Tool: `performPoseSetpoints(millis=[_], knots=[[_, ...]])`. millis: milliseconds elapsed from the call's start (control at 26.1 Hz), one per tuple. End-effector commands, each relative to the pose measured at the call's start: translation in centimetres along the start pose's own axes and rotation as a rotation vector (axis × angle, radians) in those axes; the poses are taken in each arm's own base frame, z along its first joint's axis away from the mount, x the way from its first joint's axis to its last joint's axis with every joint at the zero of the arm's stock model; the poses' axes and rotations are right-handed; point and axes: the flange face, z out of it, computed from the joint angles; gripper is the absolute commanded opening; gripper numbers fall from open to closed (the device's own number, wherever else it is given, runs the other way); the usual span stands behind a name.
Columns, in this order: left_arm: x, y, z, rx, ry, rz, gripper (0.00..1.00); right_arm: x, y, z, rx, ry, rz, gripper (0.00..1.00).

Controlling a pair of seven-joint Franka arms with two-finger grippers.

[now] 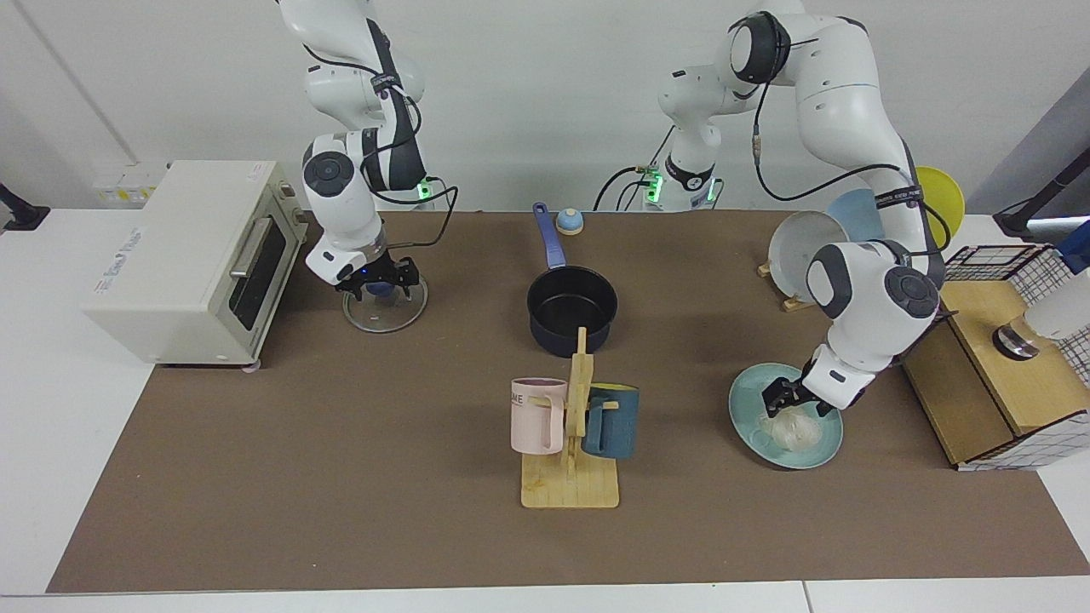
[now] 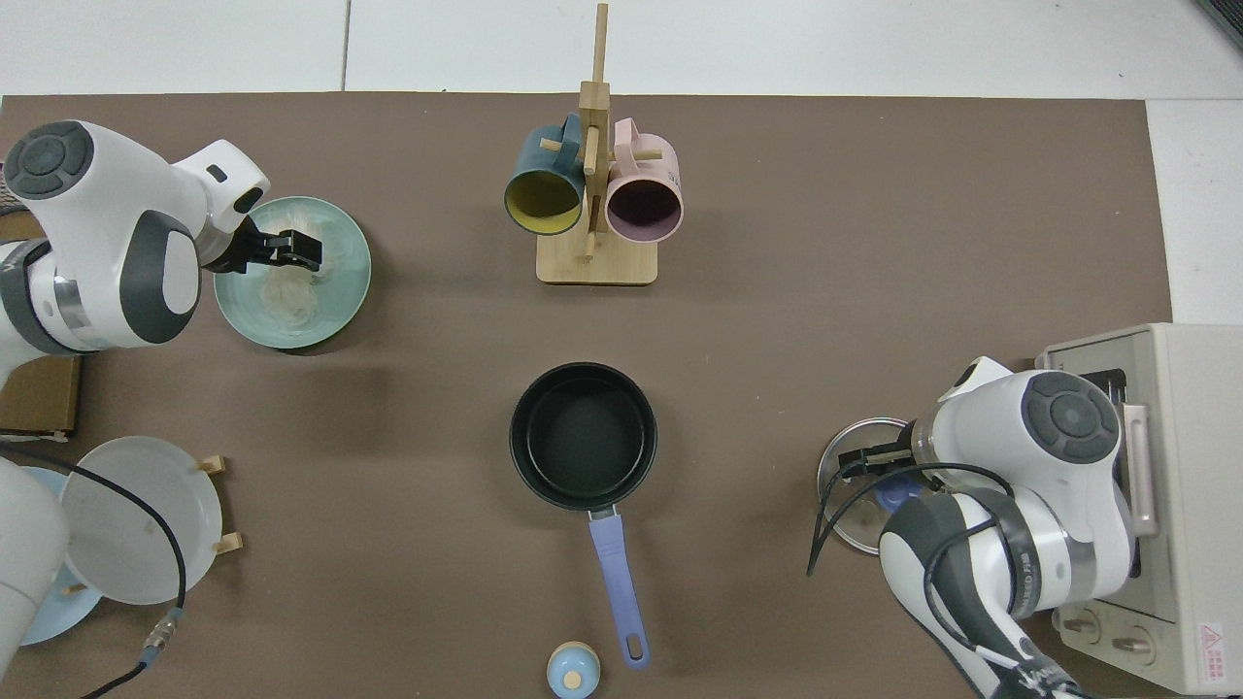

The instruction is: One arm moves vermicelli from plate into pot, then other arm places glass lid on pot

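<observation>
While the left gripper (image 1: 788,403) sits low on the mint plate (image 1: 749,426), it should gather one whole vermicelli bundle (image 1: 796,432) before lifting toward the empty pot (image 1: 571,308)
Facing view: noodles lie just below its fingers, whose gap I cannot tell; the right gripper (image 1: 380,285) straddles the glass lid (image 1: 383,311) knob, jaws spread. Top view: left gripper (image 2: 291,249) fingers lie over the vermicelli (image 2: 286,291); the lid (image 2: 845,466) is mostly hidden under the right arm

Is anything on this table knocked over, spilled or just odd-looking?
Nothing stands out. The dark navy saucepan sits upright and empty, the whitish noodle bundles stay on the round mint plate under the left gripper, and the clear glass lid lies flat beneath the right gripper.
</observation>
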Motion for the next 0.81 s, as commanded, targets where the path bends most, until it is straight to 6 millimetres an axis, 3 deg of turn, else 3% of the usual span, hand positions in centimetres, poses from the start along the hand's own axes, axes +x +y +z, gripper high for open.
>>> performPoseSetpoints(millis=[0,115,269,345,422,460,652,767], knots=[[-2.3,0.2,-0.2,0.015,-0.002,0.004,1.00,-1.2,0.3,1.7,0.014,0.000,0.028,1.00],[-2.6,0.3,-0.1,0.015,-0.004,0.006,0.86,-1.8,0.3,2.0,0.014,-0.013,0.028,1.00],[-2.7,0.4,0.0,0.016,0.016,-0.011,0.43,-2.4,0.7,2.3,0.015,-0.024,0.027,1.00],[-2.6,0.4,-0.1,0.017,0.027,-0.007,0.16,-2.6,0.7,2.3,0.015,-0.026,0.025,1.00],[-2.5,0.3,-0.3,0.016,0.032,-0.011,0.04,-2.6,0.8,2.2,0.014,-0.024,0.026,1.00],[-2.5,0.3,-0.2,0.015,0.032,-0.010,0.00,-2.6,0.8,2.3,0.013,-0.027,0.023,1.00],[-1.9,0.2,-0.7,0.015,0.046,-0.018,0.00,-2.7,0.8,2.3,0.009,-0.030,0.020,0.99],[-1.8,0.2,-1.0,0.015,0.050,-0.024,0.00,-2.7,0.8,2.3,0.006,-0.031,0.017,0.81]])
